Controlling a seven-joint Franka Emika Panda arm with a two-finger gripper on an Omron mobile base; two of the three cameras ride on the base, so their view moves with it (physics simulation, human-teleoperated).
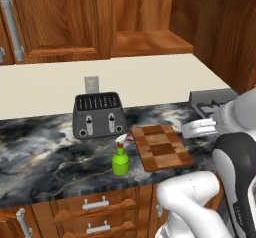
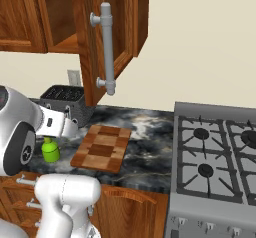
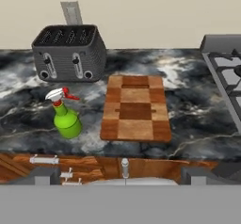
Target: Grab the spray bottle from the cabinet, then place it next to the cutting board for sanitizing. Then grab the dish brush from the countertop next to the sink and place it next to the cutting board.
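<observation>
The green spray bottle [image 1: 120, 161] [image 2: 50, 150] [image 3: 66, 119] stands upright on the dark marble countertop [image 1: 45, 152], just left of the checkered cutting board [image 1: 161, 147] [image 2: 101, 148] [image 3: 135, 114] and apart from it. My gripper [image 3: 120, 177] is open with nothing between its fingers. It hovers back over the counter's front edge, well clear of bottle and board. The cabinet [image 1: 55, 17] hangs above, its door [image 2: 107, 37] swung open. The dish brush and the sink are out of view.
A dark toaster [image 1: 98, 114] [image 3: 70, 52] sits behind the bottle against the wall. A gas stove [image 2: 215, 152] [image 3: 226, 63] lies right of the board. Drawers with silver pulls [image 1: 95, 203] run below the counter edge.
</observation>
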